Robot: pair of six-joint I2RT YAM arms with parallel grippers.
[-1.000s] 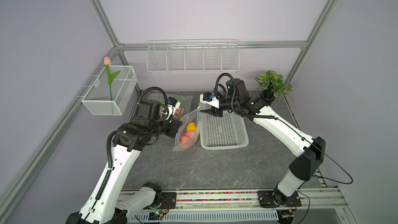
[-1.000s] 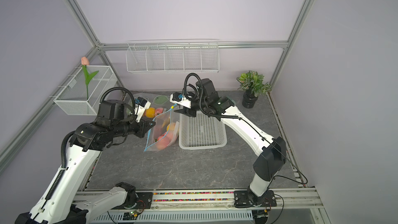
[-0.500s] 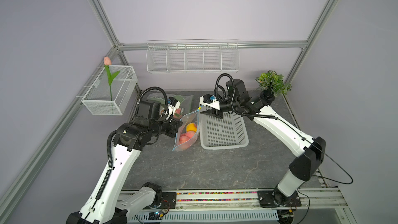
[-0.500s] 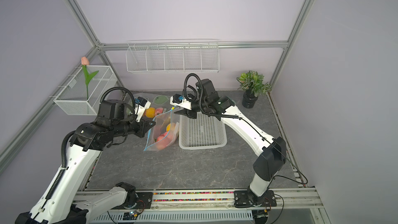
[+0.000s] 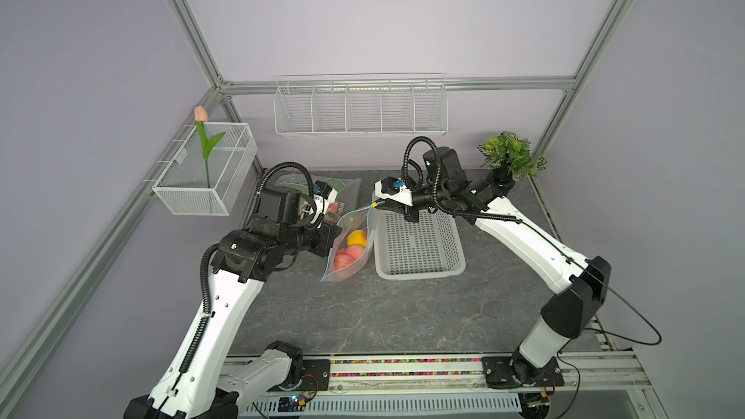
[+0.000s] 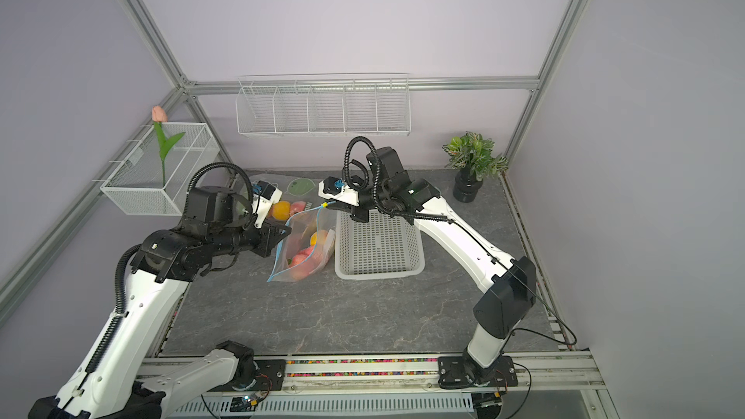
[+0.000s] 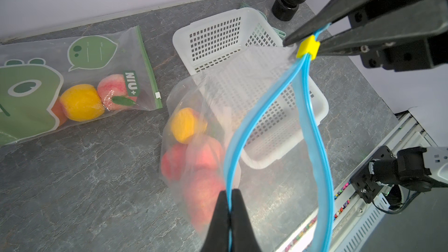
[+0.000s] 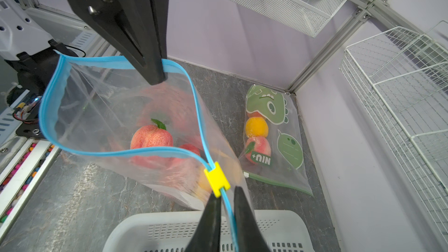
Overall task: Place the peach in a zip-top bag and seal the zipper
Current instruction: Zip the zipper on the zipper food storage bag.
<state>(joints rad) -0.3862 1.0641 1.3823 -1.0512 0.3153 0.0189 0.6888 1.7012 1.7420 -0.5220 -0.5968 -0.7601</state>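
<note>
Hanging open, the clear zip-top bag with blue zipper (image 5: 350, 243) holds the pink peach (image 8: 151, 138); left end effector (image 7: 229, 191) pinches its rim; right end effector (image 8: 226, 193) pinches the strip by the yellow slider (image 8: 216, 178); white perforated plastic basket (image 5: 419, 243) stands just beside; green-printed fruit bag (image 7: 97, 52) lies farther back.

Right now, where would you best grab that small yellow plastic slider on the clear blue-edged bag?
I'd pinch the small yellow plastic slider across its two flat faces, coming from the closed end of the blue zipper track, where the right gripper sits. It straddles the track like a clip, and the open mouth lies ahead.
</note>
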